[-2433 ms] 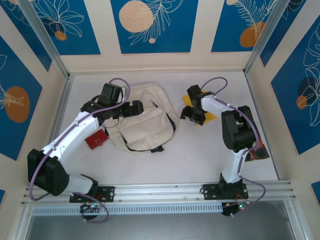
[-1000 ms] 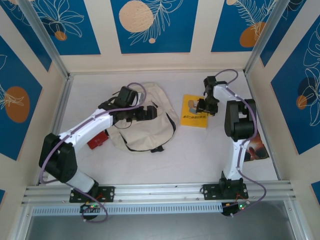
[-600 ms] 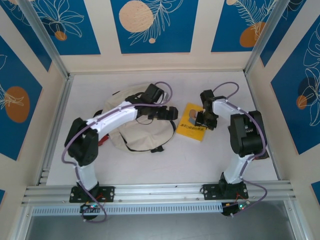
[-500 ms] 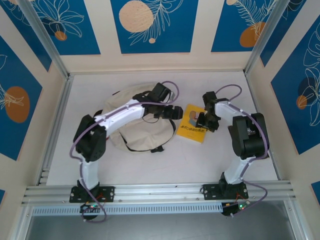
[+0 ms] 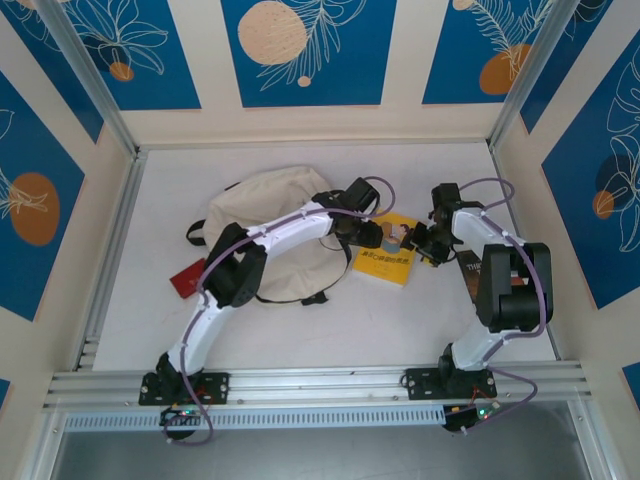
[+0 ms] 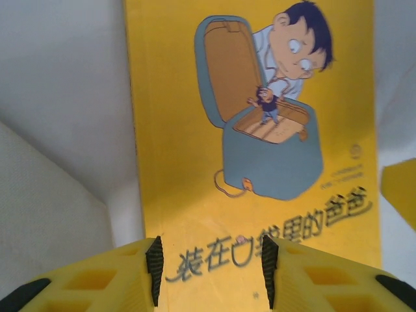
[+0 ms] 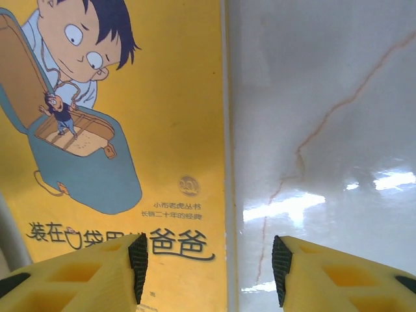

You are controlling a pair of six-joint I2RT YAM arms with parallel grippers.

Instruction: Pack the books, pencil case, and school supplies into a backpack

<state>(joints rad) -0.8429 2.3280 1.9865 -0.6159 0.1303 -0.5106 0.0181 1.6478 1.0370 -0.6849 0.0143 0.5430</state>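
The left hand (image 5: 374, 236) has swung off the cream-beige canvas backpack (image 5: 268, 215) onto the yellow paperback book (image 5: 386, 258) lying flat just right of it, jaws narrowing but empty; the right hand (image 5: 424, 243), open, straddles the book's outer edge, so a pickup looks imminent

Count: 1 backpack (image 5: 260, 203); 1 yellow book (image 5: 385, 262), plus a yellow corner (image 6: 400, 195) beside it, can't tell if 2nd; 1 black book (image 5: 467, 271); 1 red item (image 5: 187, 281); 2 arms: left arm (image 5: 290, 226), right arm (image 5: 508, 285).
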